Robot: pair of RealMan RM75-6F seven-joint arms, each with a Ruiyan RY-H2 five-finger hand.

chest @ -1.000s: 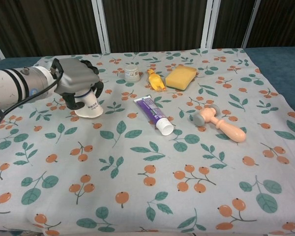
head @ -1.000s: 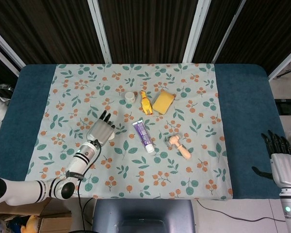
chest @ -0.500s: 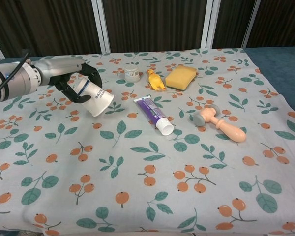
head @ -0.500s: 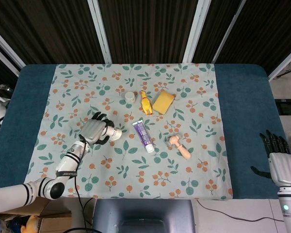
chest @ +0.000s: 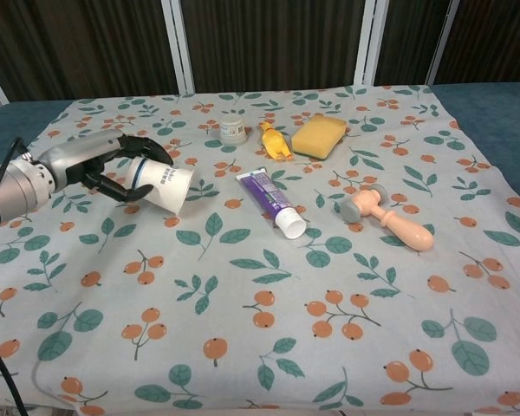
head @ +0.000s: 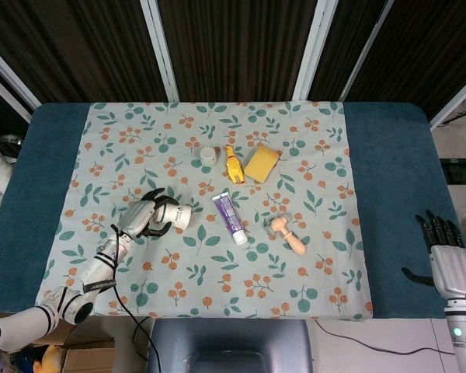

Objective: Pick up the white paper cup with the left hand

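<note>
In the curl of the left hand [chest: 104,169] lies the white paper cup [chest: 161,183], tipped on its side with its mouth pointing away from the palm; dark fingers [chest: 144,149] wrap over its closed end and hide it, and whether the cup clears the floral tablecloth [chest: 269,286] cannot be told. Beyond the cup's mouth lie a purple toothpaste tube [chest: 274,202], a wooden massage roller [chest: 386,217], a yellow sponge [chest: 319,136], a rubber chicken toy [chest: 274,140] and a small jar [chest: 232,130]. The right hand [head: 448,256] hovers at the table's right edge, fingers apart, empty, seen only from above.
</note>
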